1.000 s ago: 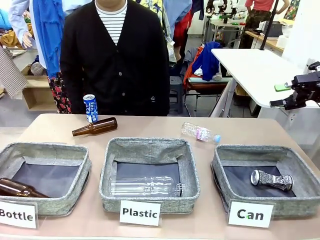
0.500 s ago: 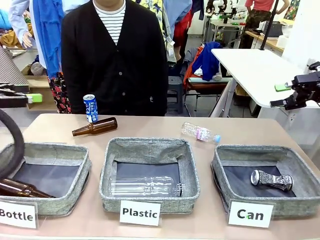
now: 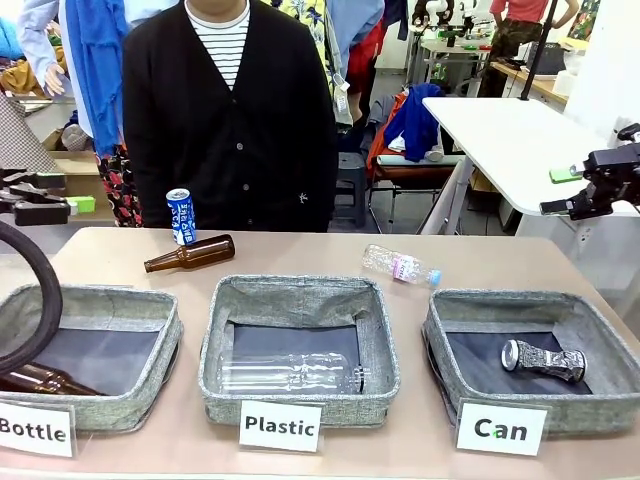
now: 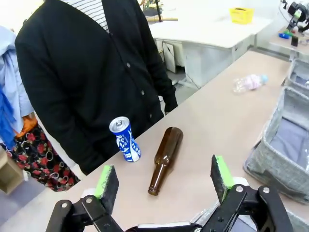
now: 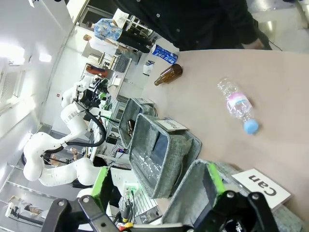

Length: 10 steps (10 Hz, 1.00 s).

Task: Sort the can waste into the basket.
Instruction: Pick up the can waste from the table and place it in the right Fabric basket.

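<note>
One of the two cans is already sorted: the silver can (image 3: pixel 543 360) lies on its side on the dark lining of the basket (image 3: pixel 580 412) at the lower right of the front view, behind the "Can" sign card (image 3: pixel 500 428). The blue can (image 3: pixel 181 216) is the one left. It stands upright at the far edge of the table (image 3: pixel 500 260), left of centre and right in front of the person (image 3: pixel 235 120). A brown bottle (image 3: pixel 190 253) lies on its side just beside the can, on the side nearer to me.

My left gripper (image 4: pixel 162 168) hangs at the left edge of the front view, apart from everything on the table, fingers spread wide with nothing between them. I judge it is held open that way because the blue can is on its side of the table, and an upright can is easily closed on from the side. In its wrist view the bottle lies nearly between my pads and the can sits left of that, so the approach should favour the can or I risk catching the bottle.

My right gripper (image 3: pixel 558 190) sits at the right edge, also spread and empty, well clear of the basket. That leaves the drop free.
</note>
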### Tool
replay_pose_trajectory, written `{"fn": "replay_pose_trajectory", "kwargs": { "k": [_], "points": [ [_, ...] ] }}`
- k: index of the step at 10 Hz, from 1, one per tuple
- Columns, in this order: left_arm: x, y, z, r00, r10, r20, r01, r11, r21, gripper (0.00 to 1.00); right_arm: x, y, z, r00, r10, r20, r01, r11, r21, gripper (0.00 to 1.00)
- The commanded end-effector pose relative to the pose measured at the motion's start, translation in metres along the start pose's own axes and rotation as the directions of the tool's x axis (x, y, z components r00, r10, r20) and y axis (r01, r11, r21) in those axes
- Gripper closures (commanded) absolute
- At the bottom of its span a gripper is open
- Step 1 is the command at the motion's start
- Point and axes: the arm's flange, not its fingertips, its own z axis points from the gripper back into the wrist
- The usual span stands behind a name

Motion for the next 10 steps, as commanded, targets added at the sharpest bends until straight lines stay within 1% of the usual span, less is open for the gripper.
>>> {"fn": "replay_pose_trajectory", "kwargs": {
  "k": [1,2,3,4,5,6,7,8,9,10],
  "points": [
    [0.003,0.002,0.007,1.0,0.014,0.01,-0.013,1.0,-0.014,0.0,0.001,0.003,0.001,1.0,0.012,-0.005,-0.012,1.0,0.008,0.0],
    [0.0,0.0,0.0,1.0,0.0,0.0,0.0,1.0,0.0,0.0,0.001,0.003,0.001,1.0,0.012,-0.005,-0.012,1.0,0.008,0.0],
    [0.007,0.013,-0.02,0.995,-0.059,-0.086,0.052,0.996,-0.076,0.0,0.001,0.003,0.001,1.0,0.012,-0.005,-0.012,1.0,0.008,0.0],
    [0.014,0.034,-0.042,0.98,-0.118,-0.158,0.095,0.985,-0.145,0.0,0.001,0.003,0.001,1.0,0.012,-0.005,-0.012,1.0,0.008,0.0],
    [0.012,0.05,-0.061,0.967,-0.186,-0.176,0.14,0.959,-0.245,0.0,0.001,0.003,0.001,1.0,0.012,-0.005,-0.012,1.0,0.008,0.0],
    [0.007,0.064,-0.077,0.953,-0.246,-0.177,0.203,0.951,-0.233,0.0,0.001,0.003,0.001,1.0,0.012,-0.005,-0.012,1.0,0.008,0.0],
    [0.002,0.078,-0.09,0.951,-0.248,-0.182,0.204,0.951,-0.231,0.0,0.001,0.003,0.001,1.0,0.012,-0.005,-0.012,1.0,0.008,0.0],
    [-0.004,0.092,-0.1,0.948,-0.253,-0.193,0.201,0.946,-0.254,0.0,0.001,0.003,0.001,1.0,0.012,-0.005,-0.012,1.0,0.008,0.0],
    [-0.011,0.106,-0.109,0.951,-0.232,-0.203,0.171,0.945,-0.277,0.0,0.001,0.003,0.001,1.0,0.012,-0.005,-0.012,1.0,0.008,0.0],
    [-0.019,0.128,-0.114,0.948,-0.212,-0.237,0.124,0.933,-0.337,0.0,0.001,0.003,0.001,1.0,0.012,-0.005,-0.012,1.0,0.008,0.0]
  ]
}}
